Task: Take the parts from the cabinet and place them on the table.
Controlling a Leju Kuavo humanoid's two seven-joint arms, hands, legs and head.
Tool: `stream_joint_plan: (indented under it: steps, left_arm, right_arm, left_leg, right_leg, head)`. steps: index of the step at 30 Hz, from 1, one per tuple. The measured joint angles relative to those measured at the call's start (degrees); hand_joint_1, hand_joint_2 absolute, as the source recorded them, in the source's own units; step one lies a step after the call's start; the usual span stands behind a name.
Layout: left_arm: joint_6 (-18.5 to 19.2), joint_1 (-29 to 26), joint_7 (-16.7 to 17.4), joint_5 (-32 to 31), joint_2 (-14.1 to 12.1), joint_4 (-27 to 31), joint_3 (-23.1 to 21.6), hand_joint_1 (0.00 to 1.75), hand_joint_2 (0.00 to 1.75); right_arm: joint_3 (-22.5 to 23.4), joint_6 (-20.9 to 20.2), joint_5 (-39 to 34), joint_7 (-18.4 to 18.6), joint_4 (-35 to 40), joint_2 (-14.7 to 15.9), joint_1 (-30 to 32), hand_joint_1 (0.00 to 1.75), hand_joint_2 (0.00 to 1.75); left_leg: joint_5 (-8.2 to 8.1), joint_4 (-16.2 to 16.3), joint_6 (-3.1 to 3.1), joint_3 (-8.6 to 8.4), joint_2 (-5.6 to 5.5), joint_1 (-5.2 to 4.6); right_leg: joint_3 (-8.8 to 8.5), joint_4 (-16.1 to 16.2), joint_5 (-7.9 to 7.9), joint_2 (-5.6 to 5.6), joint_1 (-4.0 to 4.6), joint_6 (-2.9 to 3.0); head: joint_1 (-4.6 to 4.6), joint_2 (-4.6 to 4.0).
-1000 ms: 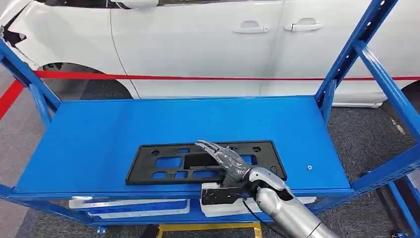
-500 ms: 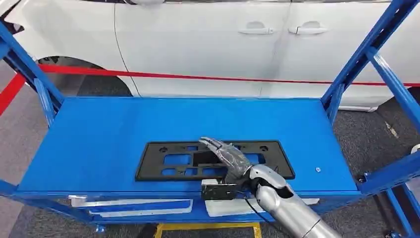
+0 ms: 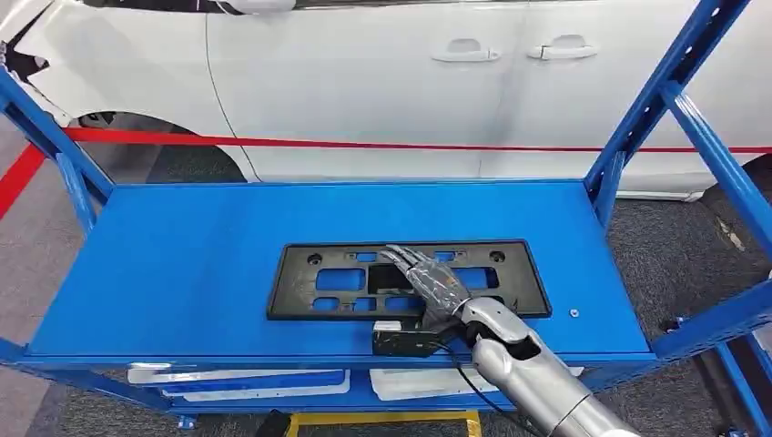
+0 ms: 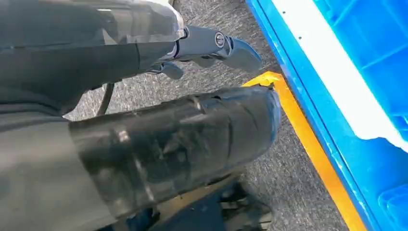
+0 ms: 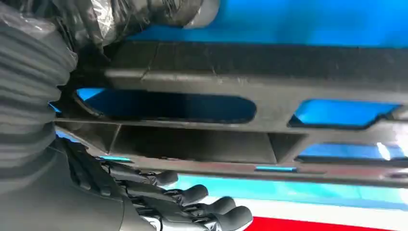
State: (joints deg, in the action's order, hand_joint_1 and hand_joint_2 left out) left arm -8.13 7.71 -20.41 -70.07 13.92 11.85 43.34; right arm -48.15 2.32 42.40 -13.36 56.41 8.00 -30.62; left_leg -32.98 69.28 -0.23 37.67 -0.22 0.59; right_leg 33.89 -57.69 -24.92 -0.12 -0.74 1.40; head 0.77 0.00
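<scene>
Now, right hand: I see it gripping the black plate, fingers above, thumb beneath.
Left hand: state unclear.

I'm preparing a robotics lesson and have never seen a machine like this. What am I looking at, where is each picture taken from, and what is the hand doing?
It is a humanoid robot with two silver arms. One picture looks down from its head; the others come from cameras at each wrist. A black plastic plate holder lies on a blue metal rack, with a white car behind. The right hand grips the holder: its thumb is below and its fingers above, as the right wrist picture shows. The left hand hangs over grey carpet, holding nothing.
</scene>
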Motion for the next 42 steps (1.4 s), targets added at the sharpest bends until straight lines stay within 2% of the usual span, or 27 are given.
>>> stream_joint_plan:
  steps: [1, 2, 3, 6, 7, 12, 13, 15, 16, 17, 18, 19, 21, 22, 26, 27, 28, 29, 31, 32, 33, 34, 36, 37, 38, 41, 42]
  left_arm:
    - [-0.04, -0.10, 0.00, 0.11, -0.02, 0.00, 0.00, 0.00, 0.00]
    - [-0.07, -0.22, 0.00, 0.17, -0.02, 0.00, 0.02, 0.00, 0.00]
    - [-0.07, -0.28, 0.00, 0.39, -0.02, 0.00, 0.02, 0.00, 0.00]
    - [-0.13, -0.19, 0.00, 0.63, -0.02, 0.00, 0.02, 0.00, 0.00]
    - [-0.13, -0.10, 0.00, 0.66, -0.02, 0.00, 0.02, 0.00, 0.00]
    - [-0.28, -0.24, 0.11, 0.96, 0.02, 0.00, 0.07, 0.00, 0.00]
    - [-0.33, -0.16, 0.11, 0.98, 0.02, 0.00, 0.07, 0.00, 0.00]
    - [-0.33, -0.11, 0.13, 0.98, 0.02, 0.00, 0.07, 0.00, 0.00]
    - [-0.33, -0.18, 0.15, 0.98, 0.02, 0.00, 0.07, 0.00, 0.00]
    - [-0.37, -0.22, 0.15, 0.98, 0.02, 0.00, 0.09, 0.00, 0.00]
    - [-0.48, -0.22, 0.17, 1.01, 0.02, 0.00, 0.09, 0.00, 0.00]
    - [-0.57, -0.18, 0.17, 1.01, 0.02, 0.00, 0.09, 0.00, 0.00]
    - [-0.98, -0.15, 0.18, 1.11, 0.13, 0.00, 0.09, 0.00, 0.00]
    - [-1.07, -0.18, 0.22, 1.14, 0.22, 0.00, 0.09, 0.00, 0.00]
    - [-1.20, -0.16, 0.50, 1.18, 0.30, 0.00, 0.09, 0.00, 0.00]
    - [-1.25, -0.10, 0.52, 1.22, 0.28, 0.00, 0.09, 0.00, 0.00]
    - [-1.29, -0.10, 0.52, 1.40, 0.28, 0.00, 0.09, 0.00, 0.00]
    - [-1.31, -0.08, 0.52, 1.57, 0.31, 0.00, 0.09, 0.00, 0.00]
    - [-1.33, -0.19, 0.68, 1.64, 0.28, 0.00, 0.11, 0.00, 0.00]
    - [-1.36, -0.30, 0.70, 1.66, 0.28, 0.00, 0.11, 0.00, 0.00]
    - [-1.38, -0.38, 0.81, 1.68, 0.28, 0.00, 0.11, 0.00, 0.00]
    - [-1.49, -0.40, 0.83, 1.75, 0.28, 0.00, 0.13, 0.00, 0.00]
    - [-1.75, -0.31, 0.83, 1.81, 0.28, 0.00, 0.13, 0.00, 0.00]
    - [-1.88, -0.31, 0.81, 1.86, 0.28, 0.00, 0.13, 0.00, 0.00]
    - [-1.92, -0.26, 0.74, 1.90, 0.28, 0.00, 0.15, 0.00, 0.00]
    - [-1.99, -0.45, 0.66, 2.16, 0.26, 0.00, 0.20, 0.00, 0.00]
    - [-2.03, -0.43, 0.66, 2.25, 0.31, 0.00, 0.20, 0.00, 0.00]
  right_arm:
    - [-0.04, 0.20, 0.46, 0.42, -0.22, 0.00, 0.03, 1.62, 1.75]
    - [-0.07, 0.61, 1.08, 0.88, -0.53, 0.00, 0.03, 1.68, 1.75]
    - [-0.07, 1.01, 1.54, 1.18, -0.68, 0.00, 0.00, 1.68, 1.75]
    - [-0.07, 3.12, 3.67, 2.56, -0.96, -0.22, -0.26, 1.69, 1.75]
    - [-0.07, 3.78, 4.27, 2.84, -0.98, -0.22, -0.40, 1.69, 1.75]
    - [-0.07, 5.93, 7.15, 4.03, -0.90, -0.44, -0.35, 1.75, 1.75]
    - [-0.07, 6.10, 7.52, 4.07, -0.83, -0.44, -0.37, 1.75, 1.75]
    - [-0.07, 7.03, 8.76, 4.11, -0.79, -0.44, -0.27, 1.75, 1.75]
    - [-0.07, 7.57, 9.36, 4.11, -0.68, -0.44, -0.09, 1.73, 1.75]
    - [-0.07, 8.07, 10.04, 4.18, -0.52, -0.44, 0.03, 1.75, 1.75]
    - [-0.07, 8.75, 11.22, 4.55, -0.31, -0.44, 0.14, 1.75, 1.75]
    - [-0.07, 9.67, 12.86, 5.08, 0.05, -0.44, 0.25, 1.75, 1.75]
    - [-0.07, 12.50, 17.96, 6.89, 1.52, -0.44, 0.62, 1.75, 1.75]
    - [-0.07, 13.53, 19.88, 7.63, 2.32, -0.44, 0.73, 1.75, 1.75]
    - [-0.61, 16.11, 28.01, 10.45, 6.33, -0.37, 1.66, 1.75, 1.75]
    - [-0.92, 16.52, 29.83, 10.99, 7.36, -0.33, 2.09, 1.75, 1.75]
    - [-1.03, 17.05, 31.24, 11.35, 8.46, -0.33, 2.38, 1.75, 1.75]
    - [-1.07, 17.77, 32.54, 11.69, 9.59, -0.33, 2.56, 1.75, 1.75]
    - [-1.57, 18.76, 34.83, 12.38, 11.41, -0.26, 2.84, 1.75, 1.75]
    - [-1.93, 19.08, 35.94, 12.59, 12.29, -0.20, 3.17, 1.75, 1.75]
    - [-2.23, 19.63, 37.60, 12.99, 13.34, -0.11, 3.64, 1.75, 1.75]
    - [-2.66, 20.19, 39.51, 13.38, 14.48, -0.02, 3.92, 1.75, 1.75]
    - [-3.48, 20.46, 42.52, 14.23, 16.83, 0.04, 4.05, 1.75, 1.75]
    - [-4.02, 20.37, 43.89, 14.73, 18.57, 0.11, 4.01, 1.75, 1.75]
    - [-4.50, 20.26, 44.62, 15.00, 19.92, 0.24, 3.86, 1.75, 1.75]
    - [-6.08, 19.93, 45.66, 15.08, 23.41, 0.46, 3.25, 1.75, 1.75]
    - [-6.42, 19.78, 45.75, 15.08, 24.52, 0.50, 3.02, 1.75, 1.75]
  left_leg:
    - [-1.28, 4.03, -0.24, 2.11, 0.00, 0.07]
    - [-1.12, 5.86, -0.39, 3.22, 0.01, 0.13]
    - [0.38, 4.67, -0.47, 2.84, 0.03, 0.25]
    - [7.55, -9.06, -0.54, -3.66, 0.07, 0.68]
    - [6.31, -10.25, -0.32, -4.30, -0.05, 0.36]
    - [7.37, -11.08, 1.94, -4.34, -0.07, 0.50]
    - [7.46, -11.24, 2.21, -4.37, -0.06, 0.48]
    - [7.49, -11.21, 2.50, -4.24, 0.06, 0.43]
    - [7.45, -11.19, 2.55, -4.23, 0.09, 0.37]
    - [7.45, -11.16, 2.55, -4.23, 0.09, 0.36]
    - [7.43, -11.12, 2.55, -4.26, 0.06, 0.36]
    - [7.35, -11.06, 2.54, -4.29, -0.01, 0.35]
    - [7.15, -10.92, 2.35, -4.48, -0.16, 0.33]
    - [7.07, -10.90, 2.18, -4.40, -0.14, 0.19]
    - [7.23, -11.28, 0.93, -4.35, -0.08, 0.09]
    - [6.78, -10.94, 0.52, -4.07, -0.07, 0.00]
    - [5.77, -9.64, 0.19, -3.63, -0.04, 0.10]
    - [3.65, -6.32, 0.08, -2.11, -0.04, 0.12]
    - [-0.18, 2.42, -0.22, 2.08, -0.03, 0.17]
    - [-0.82, 5.40, -0.35, 3.61, -0.02, 0.17]
    - [0.00, 5.84, -0.39, 4.02, -0.01, 0.18]
    - [2.03, 3.47, -0.37, 3.07, 0.01, 0.21]
    - [7.18, -5.79, -0.13, -1.13, 0.04, 0.27]
    - [7.46, -9.33, 0.14, -2.50, 0.04, 0.25]
    - [7.12, -10.13, 0.30, -3.07, -0.04, -0.07]
    - [7.25, -9.86, 1.02, -2.75, -0.15, -0.09]
    - [7.59, -10.47, 1.56, -3.03, -0.11, 0.15]
  right_leg:
    - [0.04, -0.03, -0.03, 0.00, 0.02, 0.04]
    - [0.07, -0.14, -0.04, 0.00, 0.01, 0.03]
    - [0.07, -0.23, -0.08, 0.02, -0.04, 0.00]
    - [0.12, -1.16, -0.68, 0.09, -0.19, -0.67]
    - [0.36, -1.50, -0.91, 0.11, 0.21, -1.05]
    - [0.54, -1.81, -1.11, 0.17, -0.19, -2.59]
    - [1.26, -3.54, -2.55, 0.13, -0.09, -2.72]
    - [5.32, -12.32, -7.21, 0.16, -0.12, -3.04]
    - [7.25, -16.41, -8.67, 0.16, -0.11, -3.14]
    - [8.30, -18.53, -8.91, 0.15, -0.11, -3.15]
    - [8.11, -18.06, -7.87, 0.15, -0.11, -3.09]
    - [6.84, -15.27, -5.83, 0.15, -0.11, -2.90]
    - [1.59, -4.67, -0.58, 0.15, 0.03, -2.12]
    - [0.20, -1.93, -1.10, 0.16, 0.24, -1.70]
    - [0.52, -1.32, -0.89, 0.34, 0.63, -1.40]
    - [0.10, -0.60, -0.50, 0.23, -0.19, -0.83]
    - [-0.03, -0.39, -0.44, 0.20, -0.08, -0.70]
    - [0.04, -0.43, -0.46, 0.09, -0.08, -0.14]
    - [0.10, -0.57, -0.57, 0.08, 0.02, 0.03]
    - [0.12, -0.67, -0.64, 0.09, 0.05, 0.10]
    - [0.12, -0.85, -0.78, 0.10, 0.05, 0.17]
    - [0.11, -1.05, -0.96, 0.16, 0.04, 0.11]
    - [0.05, -1.60, -1.38, 0.32, 0.00, -0.18]
    - [0.17, -1.86, -1.64, 0.35, 0.01, -0.49]
    - [0.51, -2.35, -1.79, 0.43, 0.45, -0.77]
    - [0.50, -1.89, -1.51, 0.45, 0.41, -1.49]
    - [0.34, -1.90, -1.68, 0.51, 0.49, -1.93]
  head:
    - [0.04, 0.00]
    - [0.00, 0.00]
    - [0.02, 0.00]
    - [0.02, 0.00]
    - [0.02, 0.00]
    - [0.09, 0.00]
    - [0.18, 0.00]
    - [0.18, 0.00]
    - [0.17, 0.00]
    - [0.17, 0.00]
    - [0.18, 0.00]
    - [0.17, 0.00]
    - [0.17, 0.00]
    - [0.15, 0.00]
    - [0.13, 0.00]
    - [0.13, 0.00]
    - [0.11, 0.00]
    - [0.00, 0.00]
    - [0.02, 0.00]
    - [0.02, 0.00]
    - [0.02, 0.00]
    - [0.00, 0.00]
    - [0.00, 0.00]
    - [0.04, 0.00]
    - [0.02, 0.00]
    - [0.11, 0.00]
    - [0.04, 0.00]
